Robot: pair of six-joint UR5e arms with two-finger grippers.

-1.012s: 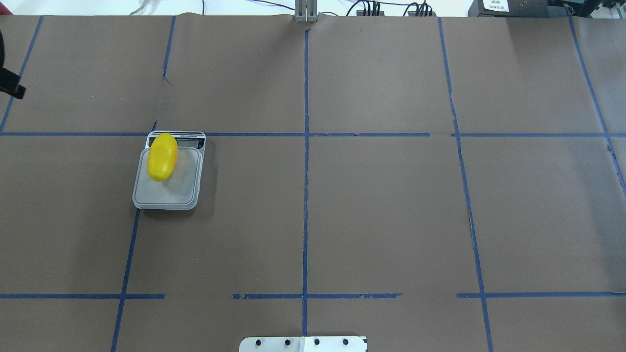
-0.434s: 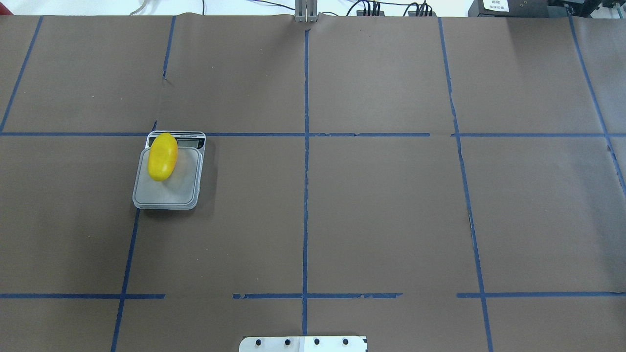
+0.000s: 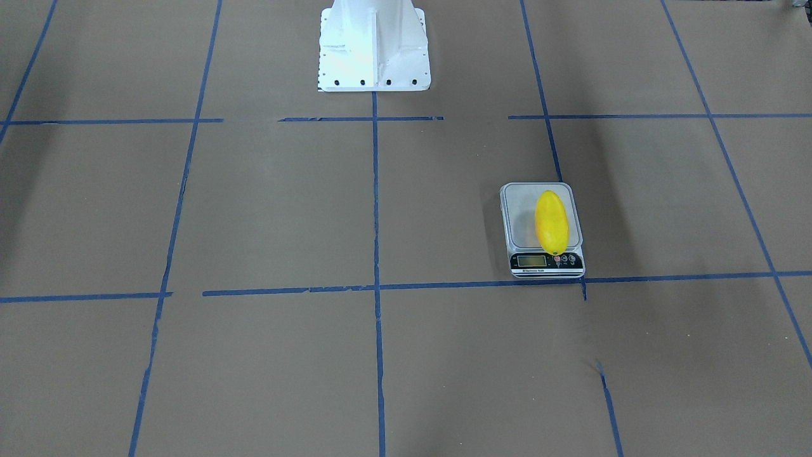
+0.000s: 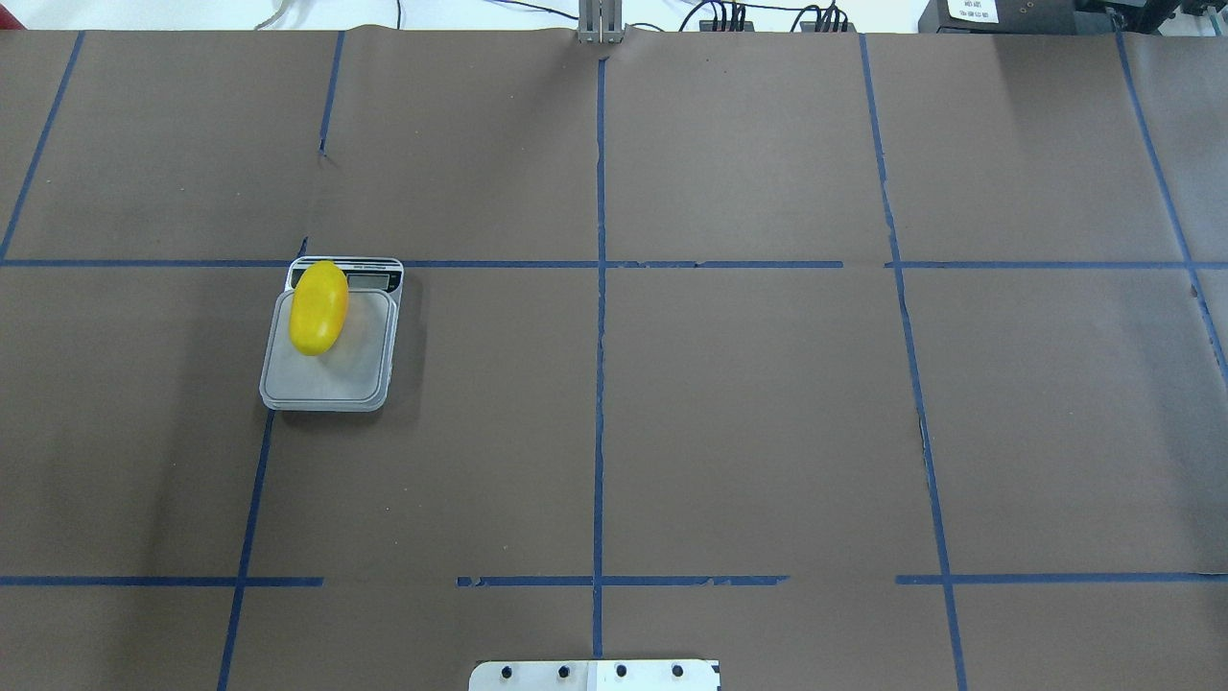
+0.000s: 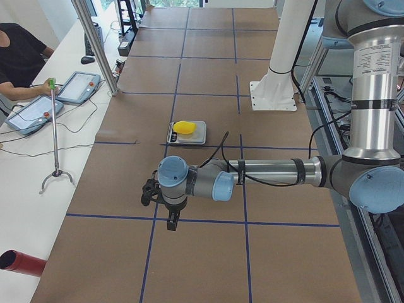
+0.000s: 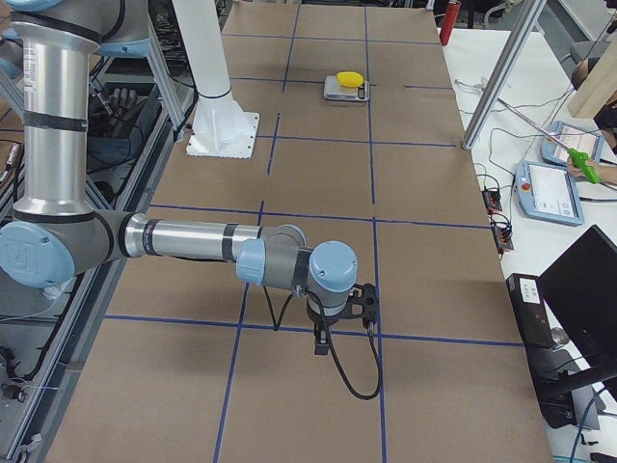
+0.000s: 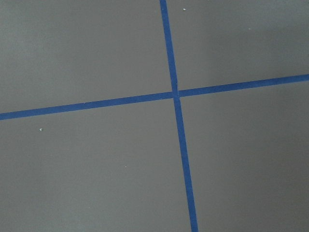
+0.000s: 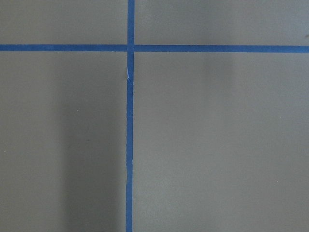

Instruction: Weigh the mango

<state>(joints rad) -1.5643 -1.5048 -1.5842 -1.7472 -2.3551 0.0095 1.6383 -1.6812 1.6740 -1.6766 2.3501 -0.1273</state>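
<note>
The yellow mango lies on the plate of a small grey digital scale, towards its display end. It also shows in the front view on the scale, with its tip over the display end. Both arms are far from it. My left gripper shows only in the exterior left view, above the table's end. My right gripper shows only in the exterior right view, at the other end. I cannot tell whether either is open or shut. Both wrist views show only brown paper and blue tape.
The table is covered in brown paper with a blue tape grid. The white robot base stands at the near middle edge. An operator with tablets sits beside the table and holds a thin metal grabber.
A black part of my left arm, seen at the overhead view's left edge one second ago, has left that view. The mango and scale have not moved.
</note>
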